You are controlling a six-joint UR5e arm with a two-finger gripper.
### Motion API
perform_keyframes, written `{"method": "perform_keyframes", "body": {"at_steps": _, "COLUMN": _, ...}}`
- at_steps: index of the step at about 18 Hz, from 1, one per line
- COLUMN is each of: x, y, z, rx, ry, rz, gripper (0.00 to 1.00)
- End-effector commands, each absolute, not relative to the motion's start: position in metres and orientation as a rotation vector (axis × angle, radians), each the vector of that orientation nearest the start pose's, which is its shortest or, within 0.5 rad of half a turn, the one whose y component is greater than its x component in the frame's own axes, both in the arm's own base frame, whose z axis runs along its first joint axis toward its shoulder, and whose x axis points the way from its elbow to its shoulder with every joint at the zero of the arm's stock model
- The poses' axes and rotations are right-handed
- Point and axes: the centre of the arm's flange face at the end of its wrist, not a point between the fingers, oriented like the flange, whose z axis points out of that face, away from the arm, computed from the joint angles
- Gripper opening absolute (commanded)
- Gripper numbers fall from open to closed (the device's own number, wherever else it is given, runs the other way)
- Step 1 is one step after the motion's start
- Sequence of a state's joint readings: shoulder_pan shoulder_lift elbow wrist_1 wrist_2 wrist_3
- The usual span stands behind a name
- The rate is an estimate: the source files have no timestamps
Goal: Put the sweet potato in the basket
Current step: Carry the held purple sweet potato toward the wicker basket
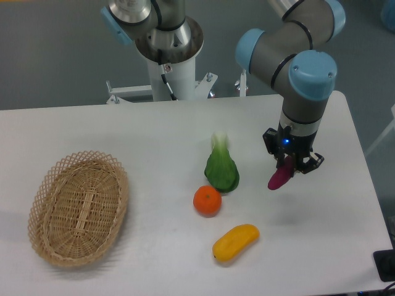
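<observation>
Clearly the jaws are clamped on the potato (pixel 279 177); carry it high over the orange (pixel 207 200) to the basket (pixel 54 185), far left.

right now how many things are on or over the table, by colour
purple: 1, the sweet potato, held in the pincer
green: 1, the leafy vegetable
orange: 1, the round orange
yellow-orange: 1, the oblong fruit
tan: 1, the wicker basket, nothing in it
total: 5
</observation>
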State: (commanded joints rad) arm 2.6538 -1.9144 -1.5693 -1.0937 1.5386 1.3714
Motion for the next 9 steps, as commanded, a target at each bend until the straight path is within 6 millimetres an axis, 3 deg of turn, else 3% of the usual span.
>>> {"method": "perform_keyframes", "body": {"at_steps": 5, "x": -0.48, "y": 0.423, "z": 0.347, "rx": -3.023, "ry": 0.387, "rz": 0.17, "gripper": 0.0}}
{"method": "perform_keyframes", "body": {"at_steps": 9, "x": -0.461, "y": 0.451, "z": 0.346, "rx": -3.015, "ry": 0.372, "rz": 0.167, "gripper": 0.0}}
